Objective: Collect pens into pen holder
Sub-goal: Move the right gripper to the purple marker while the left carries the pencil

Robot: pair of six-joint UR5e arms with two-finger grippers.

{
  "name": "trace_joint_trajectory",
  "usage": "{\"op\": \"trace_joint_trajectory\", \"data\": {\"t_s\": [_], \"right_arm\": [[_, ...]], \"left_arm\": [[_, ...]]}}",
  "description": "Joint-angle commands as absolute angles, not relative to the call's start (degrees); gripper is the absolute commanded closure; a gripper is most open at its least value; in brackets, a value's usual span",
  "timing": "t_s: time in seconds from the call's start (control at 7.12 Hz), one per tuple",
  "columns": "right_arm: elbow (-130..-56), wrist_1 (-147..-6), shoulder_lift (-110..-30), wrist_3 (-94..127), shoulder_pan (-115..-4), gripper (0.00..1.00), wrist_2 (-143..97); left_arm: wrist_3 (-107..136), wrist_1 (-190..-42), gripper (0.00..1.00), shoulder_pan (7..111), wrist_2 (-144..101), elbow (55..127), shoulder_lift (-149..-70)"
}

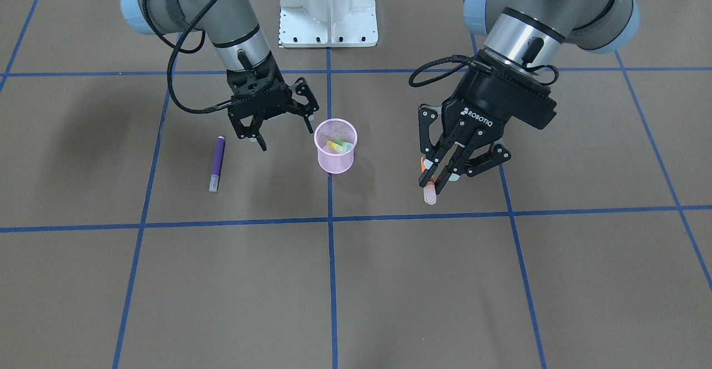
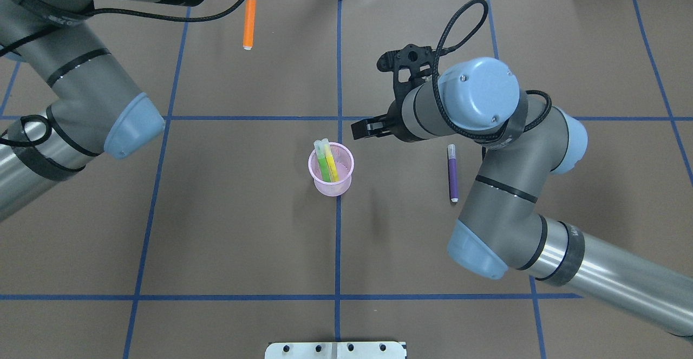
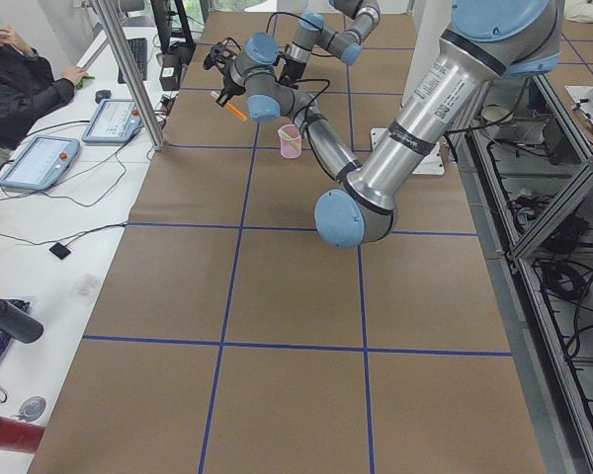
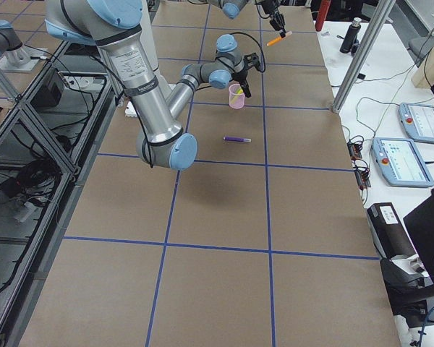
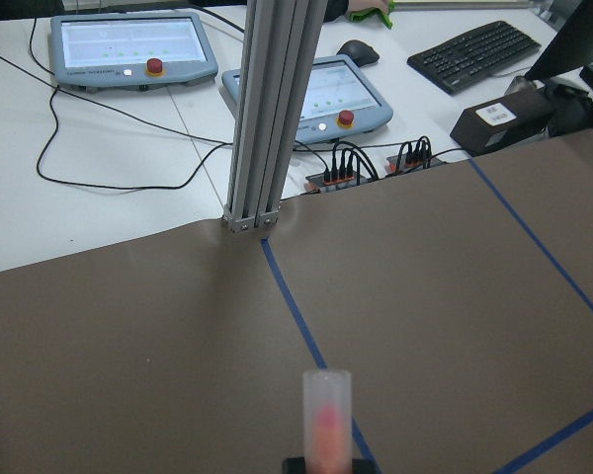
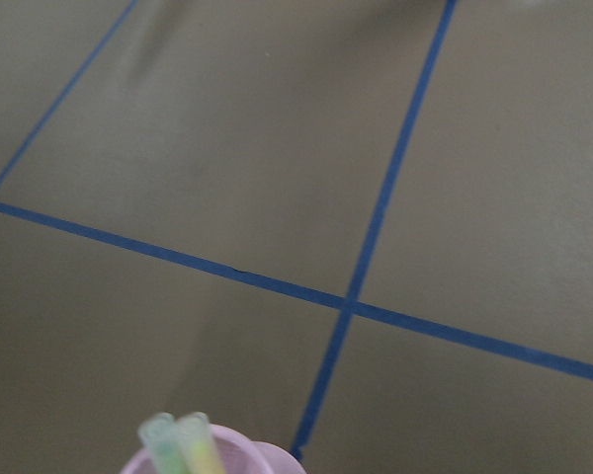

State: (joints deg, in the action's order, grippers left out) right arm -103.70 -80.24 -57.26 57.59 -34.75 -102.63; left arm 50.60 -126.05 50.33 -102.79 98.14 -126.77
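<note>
Left jaws clenched on orange pen (image 2: 249, 20), midair.
My right jaws released beside cup (image 1: 335, 163); purple pen (image 1: 217, 160) flat on tabletop (image 1: 389, 280).

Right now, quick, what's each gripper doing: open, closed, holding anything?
Left gripper: jaws closed on the orange pen.
Right gripper: jaws open, holding nothing.
</note>
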Motion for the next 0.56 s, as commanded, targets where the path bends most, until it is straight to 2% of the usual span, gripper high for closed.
{"op": "trace_joint_trajectory", "data": {"t_s": [0.0,0.42], "right_arm": [[-103.8,-92.9,-58.4,60.3,-38.5,0.01,-109.1],[-101.1,-93.0,-60.9,69.3,-40.2,0.01,-113.8]], "left_arm": [[53.3,-132.5,1.00,40.1,-83.9,97.9,-126.0],[53.3,-136.5,1.00,30.8,-72.3,96.3,-125.2]]}}
